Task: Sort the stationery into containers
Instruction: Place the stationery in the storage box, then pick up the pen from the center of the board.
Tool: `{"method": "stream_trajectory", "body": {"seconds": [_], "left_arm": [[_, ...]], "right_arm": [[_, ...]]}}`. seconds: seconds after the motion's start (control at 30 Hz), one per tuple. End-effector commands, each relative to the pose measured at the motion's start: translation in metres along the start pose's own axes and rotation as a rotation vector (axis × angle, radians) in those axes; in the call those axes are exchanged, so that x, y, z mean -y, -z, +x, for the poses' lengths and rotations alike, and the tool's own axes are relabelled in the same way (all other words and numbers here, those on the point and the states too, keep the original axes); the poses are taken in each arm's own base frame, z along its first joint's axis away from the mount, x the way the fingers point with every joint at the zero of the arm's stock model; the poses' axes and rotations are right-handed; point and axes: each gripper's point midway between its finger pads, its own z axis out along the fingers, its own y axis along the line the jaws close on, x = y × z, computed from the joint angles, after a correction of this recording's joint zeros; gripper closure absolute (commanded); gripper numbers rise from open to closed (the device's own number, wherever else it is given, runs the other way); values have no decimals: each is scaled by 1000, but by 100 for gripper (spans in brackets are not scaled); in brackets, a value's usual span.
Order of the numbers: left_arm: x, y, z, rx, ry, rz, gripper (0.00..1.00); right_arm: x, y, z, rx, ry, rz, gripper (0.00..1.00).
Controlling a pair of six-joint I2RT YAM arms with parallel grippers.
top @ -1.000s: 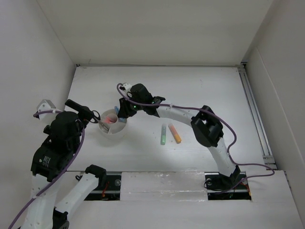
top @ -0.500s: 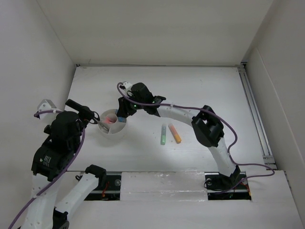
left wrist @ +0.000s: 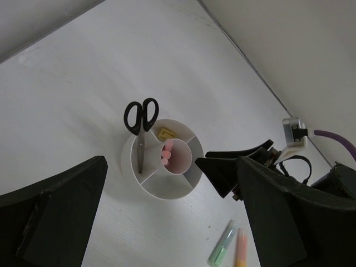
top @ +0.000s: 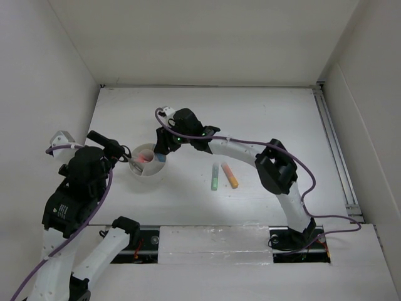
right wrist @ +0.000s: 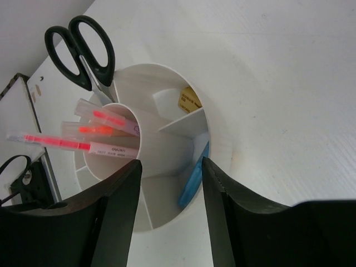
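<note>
The round white tub (top: 154, 175) stands left of centre on the table. In it are black-handled scissors (right wrist: 78, 47), thin pink pens (right wrist: 94, 130) in the middle cup, and a tan eraser (right wrist: 189, 100). A blue marker (right wrist: 194, 177) leans inside a wedge against the tub's wall (right wrist: 219, 139). My right gripper (right wrist: 171, 164) hovers over that wedge, open, nothing between its fingers. My left gripper (left wrist: 171, 161) hangs wide open above the tub (left wrist: 129, 167), empty. A green marker (top: 214, 177) and an orange marker (top: 230, 175) lie side by side on the table to the right of the tub.
White walls close the table in at the back and both sides. A metal rail (top: 332, 144) runs along the right edge. My right arm (top: 244, 150) reaches across above the two loose markers.
My right gripper's jaws have spread apart over the tub, and the blue marker now rests in its wedge. The left arm has hardly moved.
</note>
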Motion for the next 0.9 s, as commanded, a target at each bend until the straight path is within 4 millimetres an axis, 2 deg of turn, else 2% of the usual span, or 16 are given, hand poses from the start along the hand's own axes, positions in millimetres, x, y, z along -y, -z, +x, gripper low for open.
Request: {"method": "stream_trajectory", "body": {"seconds": [0.0,0.03,0.07,0.1,0.13,0.17,0.23,0.27,0.37,0.4,0.47,0.53,0.6,0.67,0.7,0.87], "left_arm": [[1,-1,-1,14,-2,15,0],[1,-1,-1,15,-11,15,0],[1,-1,-1,15,-11,15,0],[1,-1,-1,15,-11,15,0],[1,-1,-1,15,-11,15,0],[0,-1,-3,24,-11,7,0],[-2,-1,-4,32,-23,0,0],[-3,-2,-6,41,-23,-7,0],[-2,-2,-7,45,-28,-1,0],[0,-2,-8,50,-22,4,0],[3,-6,-1,31,-37,20,0],[5,-10,4,18,-45,18,0],[8,-11,9,-7,-51,30,0],[12,-13,11,-12,-53,47,0],[14,-12,13,-24,-67,58,0],[24,-14,19,-48,-84,102,0]], "right_arm": [[-22,33,-51,129,48,19,46],[-16,41,-58,144,44,48,45],[-20,53,-69,165,47,63,43],[-5,61,-65,146,27,137,41],[6,72,-68,145,14,186,32],[2,84,-72,148,3,204,29],[32,106,-58,89,-35,344,21],[38,124,-55,66,-47,396,17],[44,156,-45,60,-55,472,1],[43,161,-39,46,-58,477,0],[65,180,-14,-27,-115,561,0],[66,194,0,-59,-144,581,0],[70,207,27,-119,-168,616,0],[64,222,35,-116,-198,630,0],[66,229,49,-149,-215,652,1],[64,254,83,-202,-291,690,5]]}}
